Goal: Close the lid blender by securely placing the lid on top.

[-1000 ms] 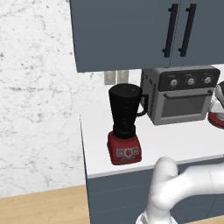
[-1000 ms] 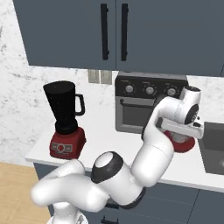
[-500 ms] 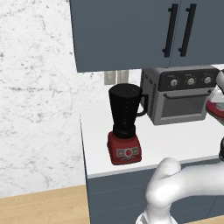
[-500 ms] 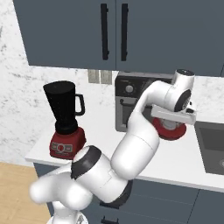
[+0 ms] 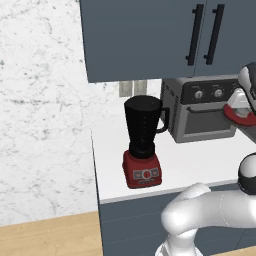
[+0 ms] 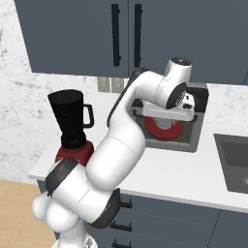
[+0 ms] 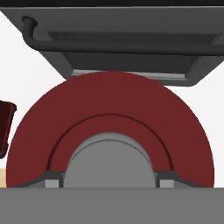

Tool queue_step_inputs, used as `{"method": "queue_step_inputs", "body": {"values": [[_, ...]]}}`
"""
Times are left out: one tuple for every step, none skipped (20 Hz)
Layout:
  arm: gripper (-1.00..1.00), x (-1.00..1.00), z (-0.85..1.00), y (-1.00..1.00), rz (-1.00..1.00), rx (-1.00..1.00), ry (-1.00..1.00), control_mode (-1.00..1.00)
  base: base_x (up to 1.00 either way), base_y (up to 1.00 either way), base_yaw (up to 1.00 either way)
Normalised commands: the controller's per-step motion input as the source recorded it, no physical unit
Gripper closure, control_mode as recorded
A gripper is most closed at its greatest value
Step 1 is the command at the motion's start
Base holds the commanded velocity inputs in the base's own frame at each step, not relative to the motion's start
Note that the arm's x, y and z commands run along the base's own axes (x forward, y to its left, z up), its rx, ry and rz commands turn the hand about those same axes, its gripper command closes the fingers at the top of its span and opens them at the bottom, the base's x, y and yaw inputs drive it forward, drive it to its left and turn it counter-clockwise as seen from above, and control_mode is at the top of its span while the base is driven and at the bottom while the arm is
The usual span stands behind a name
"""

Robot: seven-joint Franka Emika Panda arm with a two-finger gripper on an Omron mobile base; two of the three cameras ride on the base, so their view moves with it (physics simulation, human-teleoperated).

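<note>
Lid (image 6: 163, 128): red disc, grey cap, held aloft in the claw (image 6: 167, 114), shut on its cap, before the oven (image 5: 205, 107). Blender (image 5: 143, 142): open-topped, on the desk (image 5: 200, 160), well apart. Risk: an off-centre grip may tilt or drop the lid on seating.

The arm (image 6: 121, 145) is glossy white, built of thick rounded segments that swell like bulbs at the elbow and shoulder. Dark grey to black caps and bands mark its joints, one a round disc on the wrist end, another a wide collar low on the body. The tool (image 6: 165, 114) has a pale grey flat body.
</note>
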Motion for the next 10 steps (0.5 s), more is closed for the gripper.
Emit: {"method": "queue_step_inputs", "body": {"values": [[1.0,-0.16,0.58,0.94,0.17,0.0,-0.04,-1.0,0.0,0.0,0.0],[1.0,-0.14,0.56,0.95,0.17,0.0,-0.03,-1.0,0.0,0.0,0.0],[1.0,-0.14,0.53,0.97,0.17,-0.01,-0.03,-1.0,0.0,0.0,0.0],[1.0,-0.16,0.52,0.99,0.18,-0.01,-0.03,-1.0,0.0,0.0,0.0],[1.0,-0.11,0.51,0.99,0.18,-0.01,-0.02,-1.0,0.0,0.0,0.0],[1.0,-0.09,0.52,0.99,0.17,-0.01,-0.01,-1.0,0.0,0.0,0.0],[1.0,-0.09,0.49,0.99,0.17,-0.01,-0.01,-1.0,0.0,0.0,0.0],[1.0,-0.09,0.46,1.0,0.17,-0.02,-0.01,-1.0,0.0,0.0,0.0],[1.0,-0.06,0.43,0.99,0.17,-0.03,0.0,-1.0,0.0,0.0,0.0],[1.0,-0.06,0.4,0.99,0.17,-0.03,-0.01,-1.0,0.0,0.0,0.0]]}}
